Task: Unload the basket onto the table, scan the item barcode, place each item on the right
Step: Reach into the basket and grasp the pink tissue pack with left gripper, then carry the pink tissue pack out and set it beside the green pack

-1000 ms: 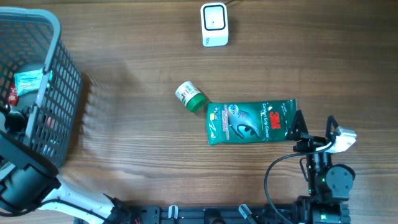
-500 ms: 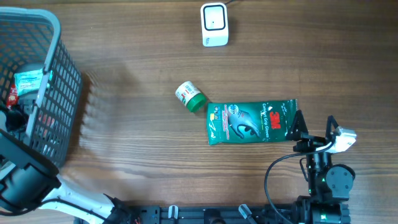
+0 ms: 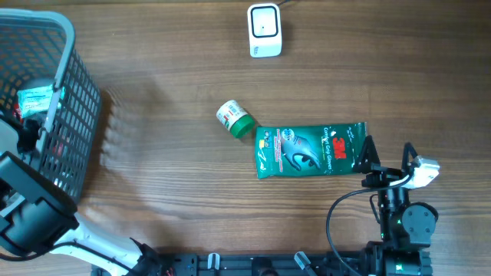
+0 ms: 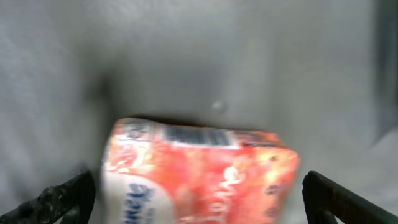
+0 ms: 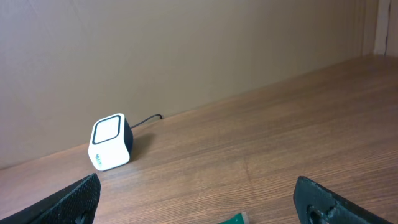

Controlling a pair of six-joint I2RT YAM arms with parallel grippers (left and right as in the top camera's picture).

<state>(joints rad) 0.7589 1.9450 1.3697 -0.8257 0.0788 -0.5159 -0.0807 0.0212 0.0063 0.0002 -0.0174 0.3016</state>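
Since a moment ago the left arm [image 3: 31,215] has shifted slightly up inside the grey plastic mesh basket [image 3: 73,46], covering a red patch seen there earlier. Everything on the wooden table [image 3: 169,184] lies as before. The left jaws stand wide apart. The soft, glossy red-orange packet [image 4: 199,177] lies between their tips, its barcode strip [image 4: 196,135] along the upper edge; whether they touch it cannot be told. The right jaws are likewise apart and empty, just beside the flat green glove packet [image 3: 311,149].
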